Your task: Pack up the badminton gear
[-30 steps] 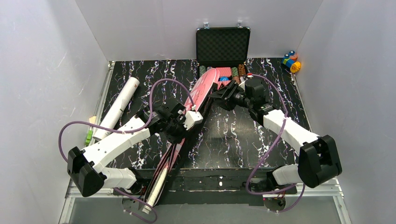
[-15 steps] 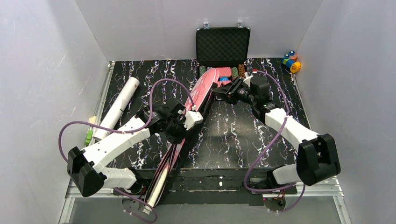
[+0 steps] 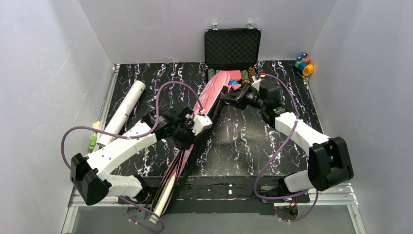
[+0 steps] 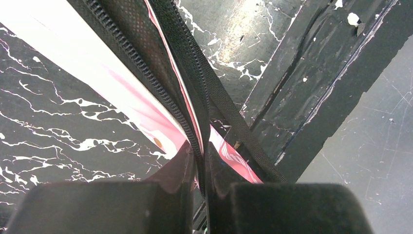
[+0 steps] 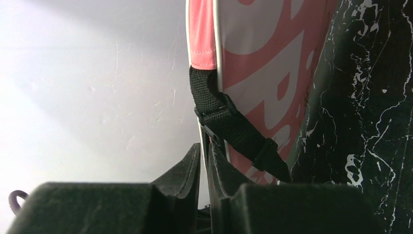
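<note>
The right arm is at the wide end of the pink bag (image 3: 213, 91), and the right pincer (image 5: 207, 161), which stood spread before, has closed. Its fingers are now pressed almost together on the thin edge of the bag, just below the black strap (image 5: 234, 129). From the wrist view I judge that it is pinching this edge, but the contact itself is partly hidden.

The left pincer (image 4: 199, 170) has not changed: it stays pressed together on the black zipper edge (image 4: 146, 80) at the narrower part of the bag.

The bag lies diagonally across the bench (image 3: 253, 141), with its narrow end reaching past the near edge. Both arms have now a hold on it, so probably the next step is to work on the opening (to pull it apart or to close it, I cannot say which).

The white tube (image 3: 124, 111) lies well apart at the left side, not packed. I see no shuttlecocks. So the task seems not finished.
</note>
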`<state>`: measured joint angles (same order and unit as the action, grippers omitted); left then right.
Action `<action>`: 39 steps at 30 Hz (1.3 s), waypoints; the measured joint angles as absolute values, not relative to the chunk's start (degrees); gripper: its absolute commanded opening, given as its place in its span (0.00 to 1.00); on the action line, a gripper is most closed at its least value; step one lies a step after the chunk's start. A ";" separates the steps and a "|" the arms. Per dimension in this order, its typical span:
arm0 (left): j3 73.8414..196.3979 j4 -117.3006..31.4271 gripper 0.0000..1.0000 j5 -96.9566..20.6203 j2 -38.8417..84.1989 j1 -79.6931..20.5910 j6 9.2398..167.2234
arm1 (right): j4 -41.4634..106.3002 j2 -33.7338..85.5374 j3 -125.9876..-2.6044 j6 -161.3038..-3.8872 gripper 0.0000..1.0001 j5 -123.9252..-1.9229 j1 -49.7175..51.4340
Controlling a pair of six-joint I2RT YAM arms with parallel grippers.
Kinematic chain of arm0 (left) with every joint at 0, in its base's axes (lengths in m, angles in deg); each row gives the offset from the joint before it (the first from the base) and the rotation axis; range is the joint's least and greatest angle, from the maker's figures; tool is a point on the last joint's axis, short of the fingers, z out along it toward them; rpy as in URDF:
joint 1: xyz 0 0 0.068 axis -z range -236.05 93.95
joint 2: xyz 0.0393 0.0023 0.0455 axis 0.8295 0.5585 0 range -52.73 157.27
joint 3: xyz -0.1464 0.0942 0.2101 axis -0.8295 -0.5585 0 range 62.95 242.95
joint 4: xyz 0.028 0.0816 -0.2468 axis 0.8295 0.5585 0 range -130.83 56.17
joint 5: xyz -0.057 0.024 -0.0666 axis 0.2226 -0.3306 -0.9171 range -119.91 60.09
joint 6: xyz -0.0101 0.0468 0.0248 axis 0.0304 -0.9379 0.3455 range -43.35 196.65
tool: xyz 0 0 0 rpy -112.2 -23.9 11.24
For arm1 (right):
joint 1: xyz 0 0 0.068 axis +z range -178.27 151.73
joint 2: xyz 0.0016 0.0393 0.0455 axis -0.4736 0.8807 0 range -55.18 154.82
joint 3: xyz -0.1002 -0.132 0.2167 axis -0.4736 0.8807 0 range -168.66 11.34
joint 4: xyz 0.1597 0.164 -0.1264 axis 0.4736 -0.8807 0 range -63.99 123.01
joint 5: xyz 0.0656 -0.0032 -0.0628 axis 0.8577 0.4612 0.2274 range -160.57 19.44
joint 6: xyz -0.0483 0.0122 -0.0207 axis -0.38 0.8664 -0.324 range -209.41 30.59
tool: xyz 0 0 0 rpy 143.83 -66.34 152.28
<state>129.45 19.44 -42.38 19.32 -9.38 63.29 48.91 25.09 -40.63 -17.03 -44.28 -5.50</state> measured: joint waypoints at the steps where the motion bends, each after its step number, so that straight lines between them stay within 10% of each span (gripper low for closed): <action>1: 129.45 19.44 0.00 -42.38 19.35 -9.38 63.29 | 49.09 25.09 -40.63 -17.01 0.28 -44.24 -5.50; 7: 129.45 19.55 0.00 -42.40 19.80 -9.38 63.16 | 49.59 25.09 -40.60 -16.97 0.53 -44.22 -5.50; 39: 130.48 20.16 0.00 -43.12 19.87 -9.44 63.16 | 60.72 25.62 -35.47 -14.26 0.28 -43.17 -7.82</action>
<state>130.48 20.16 -43.12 19.87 -9.44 63.16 60.72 25.62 -35.47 -14.26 -43.17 -7.82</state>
